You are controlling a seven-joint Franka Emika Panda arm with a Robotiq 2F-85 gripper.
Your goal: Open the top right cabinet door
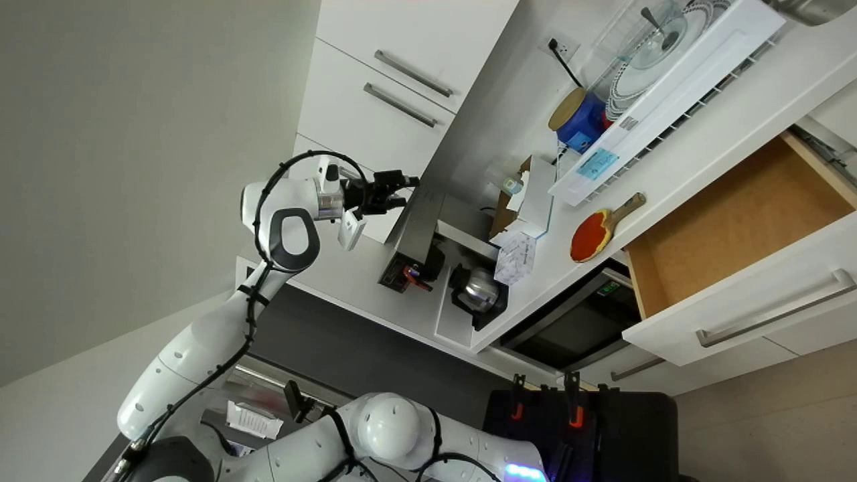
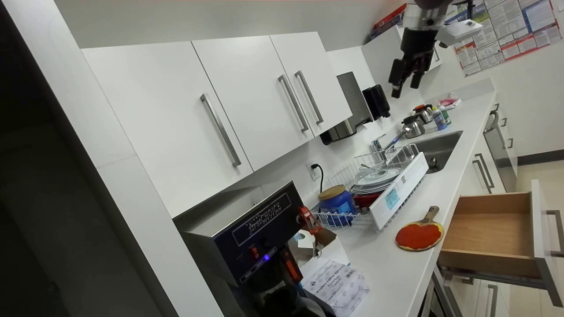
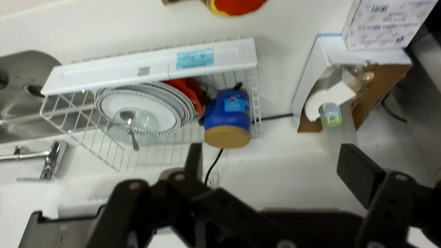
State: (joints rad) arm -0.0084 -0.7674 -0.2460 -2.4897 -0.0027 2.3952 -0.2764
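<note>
The top right cabinet door, the rightmost of the white upper panels, is closed in both exterior views (image 1: 428, 30) (image 2: 319, 72). Its slim metal bar handle (image 1: 413, 73) (image 2: 309, 97) runs along the edge beside the neighbouring door's handle (image 2: 293, 103). The door is not recognisable in the wrist view. My gripper (image 1: 407, 191) (image 2: 405, 88) is black, open and empty. It hangs in the air and touches no handle. In the wrist view the two fingers stand wide apart (image 3: 275, 165), with only white wall between them.
Below are a dish rack (image 2: 398, 189) with plates and a blue jar (image 2: 338, 204), an opened box (image 3: 313, 79), a coffee machine (image 2: 260, 237) and a red-faced paddle (image 2: 421, 235). A drawer (image 2: 491, 220) stands pulled out. A towel dispenser (image 2: 354, 94) hangs right of the cabinets.
</note>
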